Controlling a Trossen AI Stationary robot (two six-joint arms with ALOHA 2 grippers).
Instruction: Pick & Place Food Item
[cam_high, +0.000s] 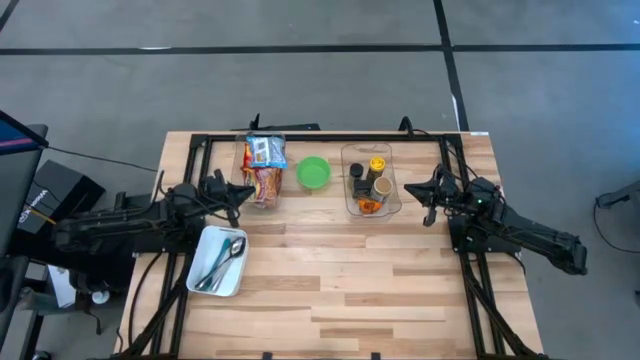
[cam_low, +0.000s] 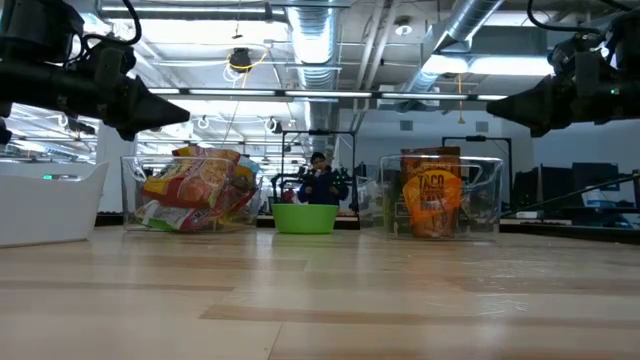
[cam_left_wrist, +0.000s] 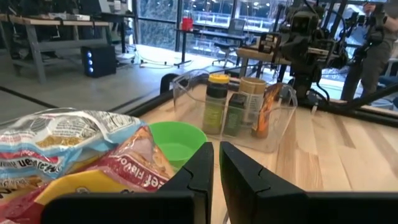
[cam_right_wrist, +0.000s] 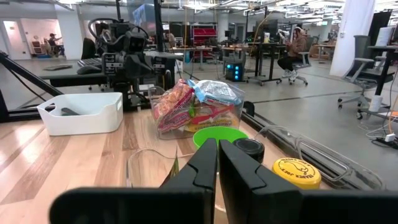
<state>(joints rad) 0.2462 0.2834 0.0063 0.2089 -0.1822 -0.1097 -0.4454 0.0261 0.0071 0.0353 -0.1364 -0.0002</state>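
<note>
A clear bin of snack bags (cam_high: 263, 168) stands at the far left, also showing in the low view (cam_low: 195, 190). A green bowl (cam_high: 314, 173) sits between it and a clear bin of spice jars and a taco packet (cam_high: 371, 180). My left gripper (cam_high: 243, 190) is shut and empty, beside the snack bin, above the table. My right gripper (cam_high: 412, 187) is shut and empty, just right of the spice bin. In the left wrist view the snack bags (cam_left_wrist: 74, 155) lie close below my left gripper (cam_left_wrist: 216, 168). My right gripper (cam_right_wrist: 217, 163) also shows in its own wrist view.
A white tray (cam_high: 218, 262) holding spoons sits near the table's left front. The wide wooden tabletop (cam_high: 350, 290) spreads toward the near edge. A person stands beyond the table in the low view (cam_low: 320, 180).
</note>
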